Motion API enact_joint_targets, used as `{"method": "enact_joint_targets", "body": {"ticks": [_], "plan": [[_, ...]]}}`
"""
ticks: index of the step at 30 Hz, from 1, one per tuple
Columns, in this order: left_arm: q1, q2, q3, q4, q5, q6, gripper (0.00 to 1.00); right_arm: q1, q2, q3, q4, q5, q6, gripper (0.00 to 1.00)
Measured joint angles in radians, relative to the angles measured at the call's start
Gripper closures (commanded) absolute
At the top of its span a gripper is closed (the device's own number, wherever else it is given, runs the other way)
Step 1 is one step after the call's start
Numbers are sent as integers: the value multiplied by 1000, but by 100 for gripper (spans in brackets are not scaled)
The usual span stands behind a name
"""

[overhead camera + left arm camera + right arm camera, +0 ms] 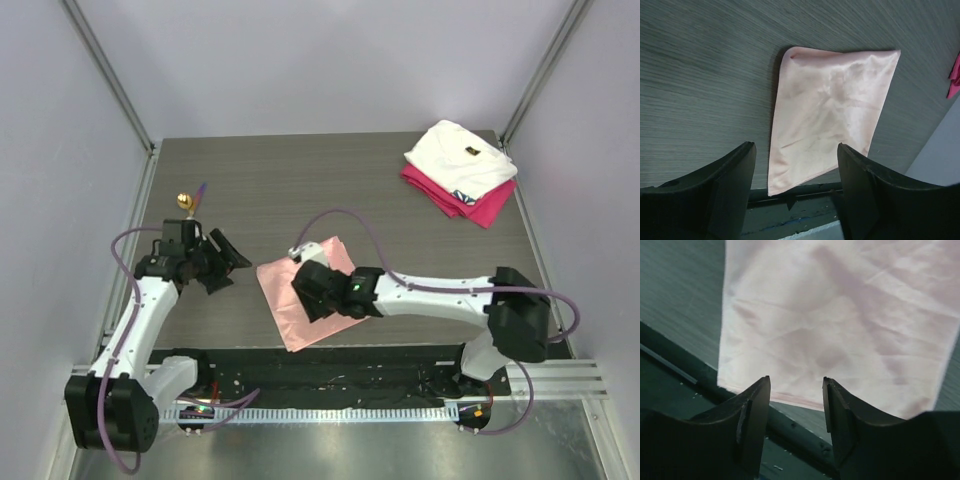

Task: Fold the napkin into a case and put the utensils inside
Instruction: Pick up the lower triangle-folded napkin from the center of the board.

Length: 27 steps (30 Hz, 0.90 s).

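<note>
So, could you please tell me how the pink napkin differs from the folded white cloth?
The napkin is salmon-pink and plain; the white cloth carries a small dark mark. The napkin lies flat and thin near the front edge of the table, under the right gripper; the white cloth is folded thick, stacked on a magenta cloth in the far right corner. Both are fabric, and neither is gripped.

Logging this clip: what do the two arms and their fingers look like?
Both arms have white links between black joint housings: left arm, right arm. A lavender cable loops along each. The fingers are matte black, broad and tapering to blunt tips. A small green light shows on the right arm's wrist. No markings are legible.
</note>
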Motion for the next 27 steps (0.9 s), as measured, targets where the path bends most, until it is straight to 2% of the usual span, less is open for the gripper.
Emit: {"method": "enact_joint_targets", "body": {"ticks": [5,9,27], "plan": [[143,34,3,1,72,15,30,129,209,151,-10,-14,26,44],[209,64,3,2,119,26,30,191,329,238,-26,-14,40,44],[235,138,2,69,214,45,30,197,451,319,-51,-16,72,44]]}}
